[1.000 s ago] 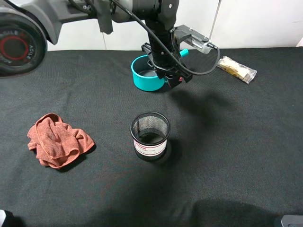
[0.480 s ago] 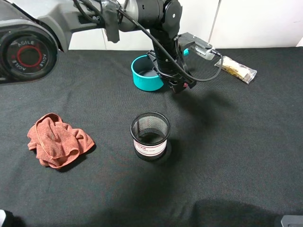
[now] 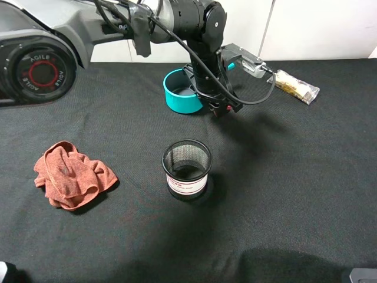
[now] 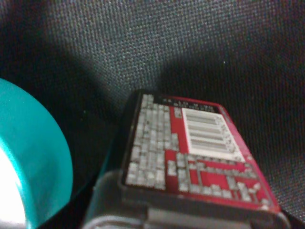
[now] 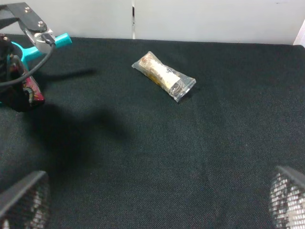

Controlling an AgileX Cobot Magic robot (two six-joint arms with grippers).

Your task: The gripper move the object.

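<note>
My left gripper (image 3: 221, 106) reaches in from the upper left and is shut on the object (image 3: 225, 107), a small black box with red-pink graphics. It holds the box just right of the teal pot (image 3: 181, 92), low over the black table (image 3: 294, 177). In the left wrist view the box (image 4: 190, 157) takes up the lower middle of the frame, with the pot's wall (image 4: 28, 167) beside it. The right wrist view shows the box (image 5: 31, 93) at the far left. My right gripper (image 5: 155, 210) is open and empty, with its fingers (image 5: 24, 200) at the frame's corners.
A black mesh cup (image 3: 187, 168) stands mid-table in front of the pot. A crumpled red cloth (image 3: 70, 174) lies at the left. A clear snack packet (image 3: 294, 86) lies at the back right; it also shows in the right wrist view (image 5: 164, 76).
My left gripper has moved a little right and down with the box, staying just right of the pot. The right arm has not moved.
</note>
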